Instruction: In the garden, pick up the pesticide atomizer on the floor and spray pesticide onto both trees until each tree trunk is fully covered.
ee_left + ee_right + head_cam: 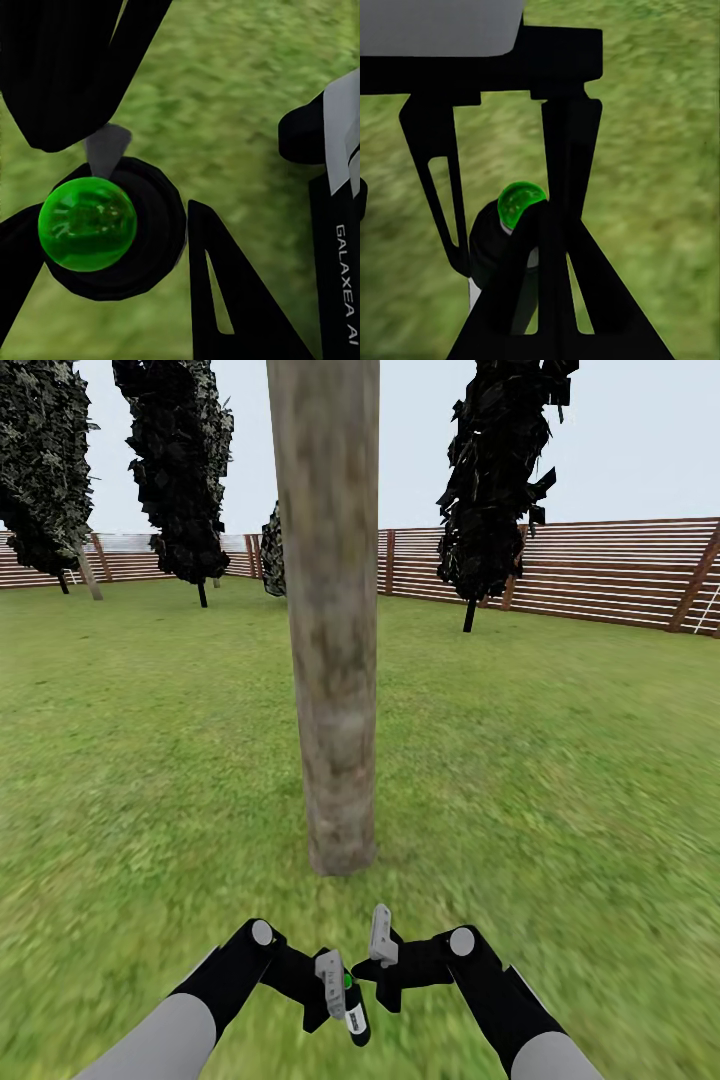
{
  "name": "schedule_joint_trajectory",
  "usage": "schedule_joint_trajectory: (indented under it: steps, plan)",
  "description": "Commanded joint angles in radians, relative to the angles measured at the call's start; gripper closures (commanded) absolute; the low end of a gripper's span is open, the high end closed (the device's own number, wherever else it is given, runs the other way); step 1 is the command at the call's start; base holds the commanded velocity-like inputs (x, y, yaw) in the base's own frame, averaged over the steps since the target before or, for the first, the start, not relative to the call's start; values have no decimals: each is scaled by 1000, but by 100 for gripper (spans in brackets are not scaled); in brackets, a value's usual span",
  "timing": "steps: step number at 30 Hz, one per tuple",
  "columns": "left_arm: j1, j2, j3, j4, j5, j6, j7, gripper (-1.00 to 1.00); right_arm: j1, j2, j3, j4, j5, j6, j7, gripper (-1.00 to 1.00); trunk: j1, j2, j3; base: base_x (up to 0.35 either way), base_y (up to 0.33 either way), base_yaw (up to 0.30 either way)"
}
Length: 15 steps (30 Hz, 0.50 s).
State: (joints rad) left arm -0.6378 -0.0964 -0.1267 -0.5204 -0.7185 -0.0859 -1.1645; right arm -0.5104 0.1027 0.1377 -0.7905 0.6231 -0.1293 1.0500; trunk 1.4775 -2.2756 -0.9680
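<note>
One tree trunk (333, 620), thick with mottled grey-brown bark, rises from the lawn straight ahead and close. I see no pesticide specks on it. Far back at the left, a paler trunk (90, 572) stands by the fence. My left gripper (343, 1000) (112, 225) is shut on the pesticide atomizer (356, 1018) (142, 232), a black bottle with a round green cap (87, 223) (519, 201). It is held low in front of me, short of the trunk's foot. My right gripper (370, 968) (547, 217) sits just beside the bottle, fingers apart and holding nothing.
Green grass (560, 760) spreads all around the trunk. A brown slat fence (600, 575) runs along the back and right. Thin-trunked dark trees (495, 490) (180, 480) stand before it, well beyond the trunk.
</note>
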Motion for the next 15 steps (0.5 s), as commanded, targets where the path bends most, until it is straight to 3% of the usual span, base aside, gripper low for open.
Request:
schedule_joint_trajectory:
  steps: [1,10,12,15]
  plan:
    - [0,0,1,-1,-7,-9,-1,100,0,0,-1,-1,10,-10,1,100,0,0,-1,0,0,0]
    - [9,17,-3,7,-17,-9,8,100,0,0,-1,-1,10,-10,1,100,0,0,-1,0,0,0]
    - [12,30,-4,7,-21,-8,8,100,0,0,-1,-1,10,-10,1,100,0,0,-1,0,0,0]
    - [13,78,-4,9,-32,-8,8,100,0,0,-1,-1,11,-10,1,100,0,0,-1,0,0,0]
